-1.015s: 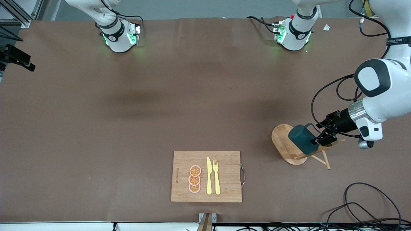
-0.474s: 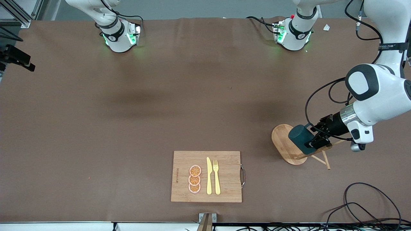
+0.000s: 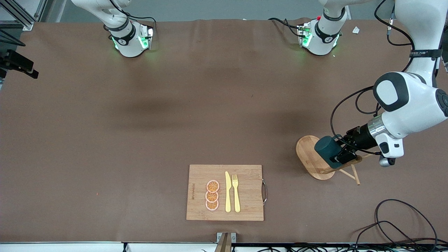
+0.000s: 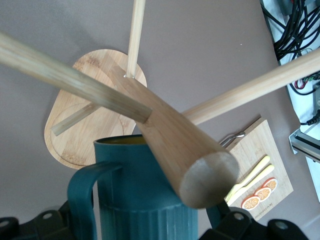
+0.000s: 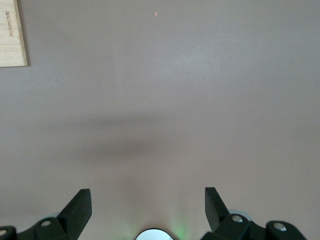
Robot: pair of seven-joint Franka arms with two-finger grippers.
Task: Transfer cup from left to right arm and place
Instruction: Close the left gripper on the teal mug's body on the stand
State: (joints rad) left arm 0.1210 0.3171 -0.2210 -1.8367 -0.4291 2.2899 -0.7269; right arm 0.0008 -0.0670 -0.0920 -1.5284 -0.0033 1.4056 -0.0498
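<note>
A brown-covered bench [image 3: 175, 115] is seen from a high front camera, with two white robot arms based along its top edge. Toward the left arm's end of the bench, a wooden mug tree [image 3: 315, 157] is standing on a rounded base. A dark teal cup [image 3: 328, 151] is hanging on one of its pegs, tipped on its side, raised above the base.

The left end effector [image 3: 343, 154] is reaching in level with the cup, its fingers sitting either side of the ribbed cup wall with the loop handle just beside them. The fingers are drawing in around the cup, but a firm clamp cannot be confirmed. The steep approach seems chosen so the cup can slide off its peg.

The left wrist view is adding what the front view cannot: the peg [image 4: 170, 135] is running into the cup's mouth, an ochre rim is peeking out, and the handle [image 4: 85, 195] is curving close to one finger.

The right end effector [image 5: 147, 207] is partly visible at the far left edge of the front view; its arm is waiting. Its wrist view is showing two dark fingers spread wide apart, holding nothing, above bare bench.

Nearer the front camera, a cutting board [image 3: 225, 192] is carrying three orange slices [image 3: 212, 195], a yellow knife [image 3: 228, 191] and a yellow fork [image 3: 236, 192], perhaps marking the placing area.
</note>
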